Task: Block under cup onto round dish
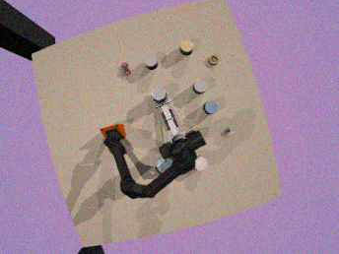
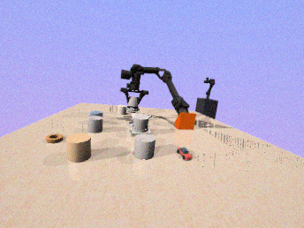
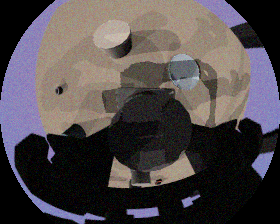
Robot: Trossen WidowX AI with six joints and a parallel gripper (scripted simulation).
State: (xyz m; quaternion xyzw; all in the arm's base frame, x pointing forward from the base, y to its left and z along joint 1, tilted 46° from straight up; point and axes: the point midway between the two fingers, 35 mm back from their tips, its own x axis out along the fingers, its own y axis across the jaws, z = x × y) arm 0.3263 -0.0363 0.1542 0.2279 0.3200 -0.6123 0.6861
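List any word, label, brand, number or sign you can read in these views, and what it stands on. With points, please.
None can be read.
The toy car [image 1: 125, 69] [image 2: 184, 153] is too small and blurred to tell whether it bears any.
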